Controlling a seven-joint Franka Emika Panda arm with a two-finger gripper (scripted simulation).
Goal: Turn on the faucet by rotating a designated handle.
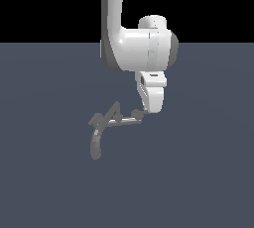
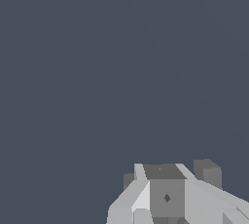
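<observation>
1. exterior view: your white panda arm (image 1: 134, 43) fills the upper middle of the frame, coming down from the top edge over a flat slate-blue floor (image 1: 208, 172), with black above the horizon line.
2. the gripper (image 1: 144, 111) hangs below the wrist, its tip down at the right-hand end of the faucet; you cannot tell here how far the fingers are parted or whether they hold anything.
3. the faucet (image 1: 106, 120) sits on the floor just to the exterior view's left of the gripper, its pointed peak up and its thick curved spout (image 1: 95, 145) drooping toward the camera.
4. the pale rod (image 1: 123, 121) runs from the faucet body toward the gripper.
5. the handle (image 1: 137, 115), a short dark stub, sits at that rod's end, right at the gripper tip; contact is unclear.
6. wrist view: you see only grey blocky gripper parts (image 2: 168, 196) against bare floor.
</observation>
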